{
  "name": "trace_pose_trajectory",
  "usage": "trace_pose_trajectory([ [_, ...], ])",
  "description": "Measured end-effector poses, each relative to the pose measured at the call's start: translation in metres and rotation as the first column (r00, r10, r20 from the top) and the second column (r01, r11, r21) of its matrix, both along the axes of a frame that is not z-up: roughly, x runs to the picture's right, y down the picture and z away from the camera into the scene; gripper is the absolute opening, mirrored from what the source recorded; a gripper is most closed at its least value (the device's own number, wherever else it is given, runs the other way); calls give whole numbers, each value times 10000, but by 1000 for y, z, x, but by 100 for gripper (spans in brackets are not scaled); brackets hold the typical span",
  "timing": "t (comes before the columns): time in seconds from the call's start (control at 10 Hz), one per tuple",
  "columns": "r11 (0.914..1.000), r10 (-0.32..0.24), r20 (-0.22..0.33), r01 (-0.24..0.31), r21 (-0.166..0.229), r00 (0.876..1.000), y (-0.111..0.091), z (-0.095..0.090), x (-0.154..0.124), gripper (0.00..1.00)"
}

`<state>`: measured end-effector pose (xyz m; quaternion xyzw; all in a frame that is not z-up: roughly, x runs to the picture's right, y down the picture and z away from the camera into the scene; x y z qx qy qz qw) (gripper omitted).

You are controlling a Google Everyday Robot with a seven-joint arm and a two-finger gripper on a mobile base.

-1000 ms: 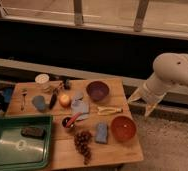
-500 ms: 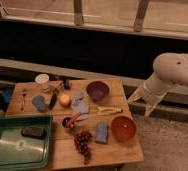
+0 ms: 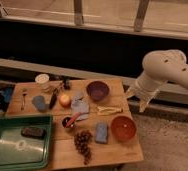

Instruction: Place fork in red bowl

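The small silver fork [image 3: 23,98] lies at the left end of the wooden table [image 3: 129,152], far from the red bowl [image 3: 123,127] near the right front corner. The gripper [image 3: 135,101] hangs off the table's right side, jaws wide apart, holding nothing. A purple bowl [image 3: 97,90] sits further back.

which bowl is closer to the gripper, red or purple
The red bowl, at the table's front right. The gripper hangs beside the table's right edge; the purple bowl sits farther back and left.

Rounded white arm [image 3: 170,67], pincer [image 3: 136,100] beside table [image 3: 118,95]
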<state>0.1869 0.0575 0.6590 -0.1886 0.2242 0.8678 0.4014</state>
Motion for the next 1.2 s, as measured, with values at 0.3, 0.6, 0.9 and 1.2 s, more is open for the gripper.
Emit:
trace_pose_trajectory([
  [0.3,9972,-708,587,691,300,9958,-18,15,-49,65],
  [0.6,9840,-1646,2079,1458,1026,9642,-46,27,-130,65],
  [0.9,9706,-2284,2822,1956,1400,9318,-54,27,-189,65],
  [1.2,9704,-2292,2797,1965,1401,9323,-54,27,-188,65],
])
